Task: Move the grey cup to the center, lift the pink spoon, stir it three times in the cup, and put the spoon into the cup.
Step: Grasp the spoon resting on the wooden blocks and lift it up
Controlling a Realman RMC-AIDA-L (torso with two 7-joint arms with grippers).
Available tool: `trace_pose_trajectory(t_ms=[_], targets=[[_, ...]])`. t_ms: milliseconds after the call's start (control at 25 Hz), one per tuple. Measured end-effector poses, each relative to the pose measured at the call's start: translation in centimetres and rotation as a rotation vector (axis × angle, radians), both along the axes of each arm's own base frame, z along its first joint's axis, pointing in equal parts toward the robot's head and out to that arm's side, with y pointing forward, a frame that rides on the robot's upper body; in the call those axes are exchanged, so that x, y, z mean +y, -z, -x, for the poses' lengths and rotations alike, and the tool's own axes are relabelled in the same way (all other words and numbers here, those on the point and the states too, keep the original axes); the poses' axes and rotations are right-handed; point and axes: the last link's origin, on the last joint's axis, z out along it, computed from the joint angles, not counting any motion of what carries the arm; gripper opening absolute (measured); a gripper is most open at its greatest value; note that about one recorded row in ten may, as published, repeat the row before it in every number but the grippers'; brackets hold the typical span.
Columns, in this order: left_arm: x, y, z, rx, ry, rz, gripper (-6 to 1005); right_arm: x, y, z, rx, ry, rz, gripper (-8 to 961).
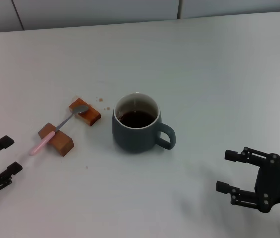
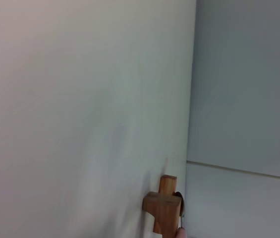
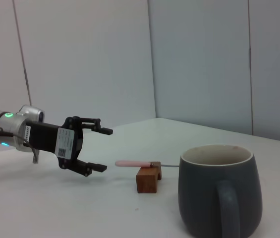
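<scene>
Head view: grey cup (image 1: 137,124) upright near mid tabletop (image 1: 219,69), dark brown liquid inside, loop handle toward robot's right. Pink spoon (image 1: 60,126) just to cup's left, laid across two brown blocks: metal bowl on far block (image 1: 85,111), neck/handle crossing near block (image 1: 56,139), pink end jutting past it toward left gripper. A few brown crumbs on tabletop near far block. Spoon and cup apart, not touching.

Left gripper (image 1: 2,156) low at robot's left, near pink handle tip but clear of it; fingers apart, nothing between. Right gripper (image 1: 229,171) low at robot's right, well apart from cup, on handle side; fingers apart, empty.

Right wrist view adds side-on info head view lacks: cup (image 3: 219,196) close up w/ handle facing camera, liquid hidden behind rim; spoon (image 3: 140,163) seen raised off tabletop on a block (image 3: 148,180), handle sticking out level; left gripper (image 3: 95,148) beyond, hovering above tabletop, fingers spread, gap in line w/ pink tip, not touching.

Left wrist view: mostly bare tabletop (image 2: 80,99) and wall; only part of spoon at frame edge, and blocks, overlapping so cannot separate the two. No own fingers seen in either wrist view.
</scene>
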Motion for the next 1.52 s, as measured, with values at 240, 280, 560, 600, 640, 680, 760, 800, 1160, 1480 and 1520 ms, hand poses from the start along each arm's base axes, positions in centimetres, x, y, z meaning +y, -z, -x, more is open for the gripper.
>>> trace_pose_trajectory(t_ms=[240, 280, 560, 600, 640, 680, 760, 800, 1160, 1480, 1520], targets=[[0.6, 1.2, -0.5, -0.017, 0.0, 0.009, 703, 0.0, 0.0, 0.0, 0.002, 0.0, -0.002, 752], [0.7, 1.4, -0.6, -0.022, 0.002, 0.011, 703, 0.1, 0.0, 0.1, 0.003, 0.0, -0.003, 752], [1.5, 2.0, -0.9, -0.015, 0.008, 0.016, 700, 0.2, -0.1, 0.1, 0.007, 0.001, -0.011, 752], [1.8, 2.1, -1.0, -0.011, 0.007, 0.016, 699, 0.2, -0.1, 0.1, 0.007, 0.001, -0.011, 752], [1.9, 2.2, -1.0, -0.011, 0.007, 0.016, 699, 0.2, -0.1, 0.1, 0.008, 0.001, -0.011, 752], [1.9, 2.2, -1.0, -0.011, 0.007, 0.016, 698, 0.2, -0.1, 0.1, 0.008, 0.002, -0.012, 752], [2.1, 2.5, -1.1, -0.013, 0.005, 0.019, 697, 0.2, -0.1, 0.1, 0.009, 0.002, -0.013, 752], [2.4, 2.6, -1.2, -0.01, 0.004, 0.02, 697, 0.2, -0.1, 0.1, 0.01, 0.002, -0.013, 752], [3.3, 3.0, -1.6, -0.007, 0.015, 0.023, 693, 0.4, -0.2, 0.2, 0.017, 0.004, -0.022, 751], [3.4, 3.2, -1.6, -0.005, 0.006, 0.023, 689, 0.6, -0.3, 0.3, 0.019, 0.005, -0.018, 751], [3.4, 3.3, -1.6, -0.005, 0.007, 0.022, 689, 0.6, -0.3, 0.3, 0.019, 0.005, -0.018, 752]])
